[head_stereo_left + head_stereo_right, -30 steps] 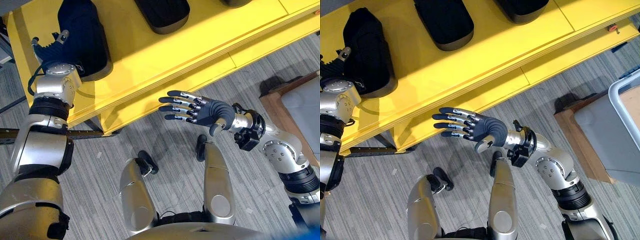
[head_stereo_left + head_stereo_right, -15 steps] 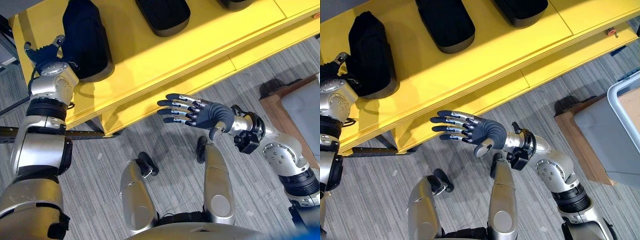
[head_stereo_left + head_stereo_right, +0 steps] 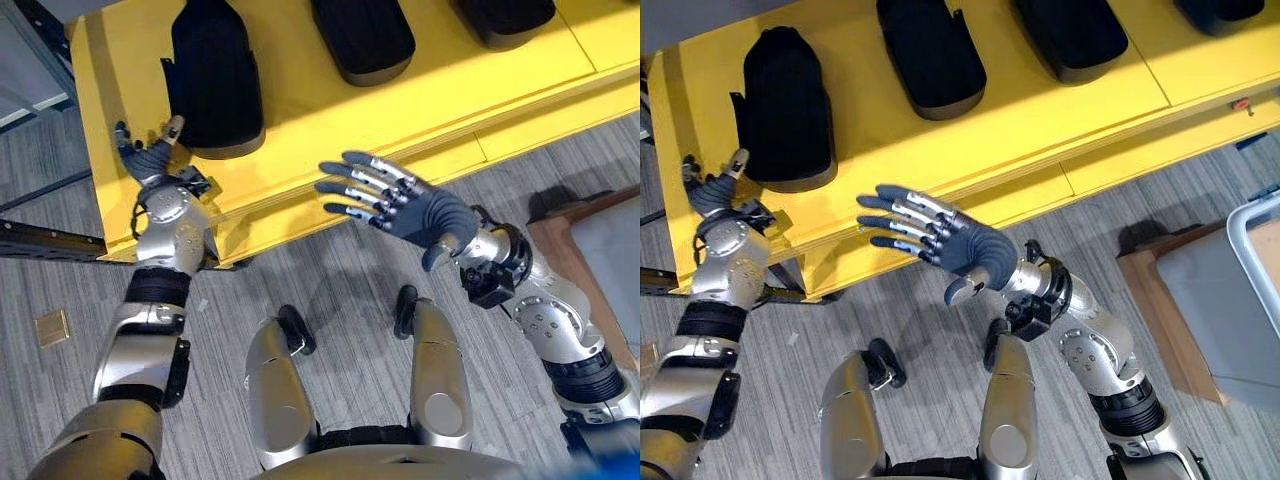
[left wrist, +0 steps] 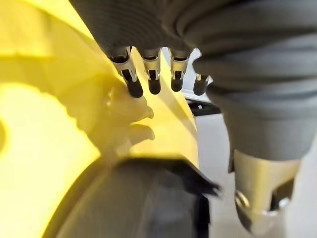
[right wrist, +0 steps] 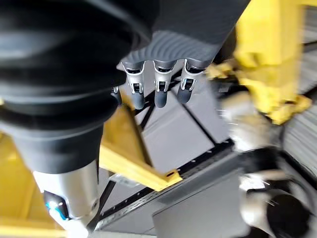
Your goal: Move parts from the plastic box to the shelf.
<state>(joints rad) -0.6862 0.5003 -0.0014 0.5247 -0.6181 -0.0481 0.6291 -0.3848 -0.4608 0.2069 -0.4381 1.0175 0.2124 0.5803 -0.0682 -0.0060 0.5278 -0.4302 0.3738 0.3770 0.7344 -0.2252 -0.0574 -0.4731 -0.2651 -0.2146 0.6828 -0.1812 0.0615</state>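
Black parts (image 3: 787, 108) are lined up on the yellow shelf (image 3: 1020, 120). Left hand (image 3: 148, 155) is held just beside the leftmost part, fingers spread, empty; right hand (image 3: 420, 212) is held outstretched, empty, over the floor (image 3: 330, 280).

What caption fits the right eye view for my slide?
Both hands open and empty: left hand beside a black part on the yellow shelf, right hand at its front edge.

Workshop or warehouse floor, yellow shelf (image 3: 300, 110) holding black moulded parts (image 3: 215, 80), grey carpet tiles (image 3: 340, 290)
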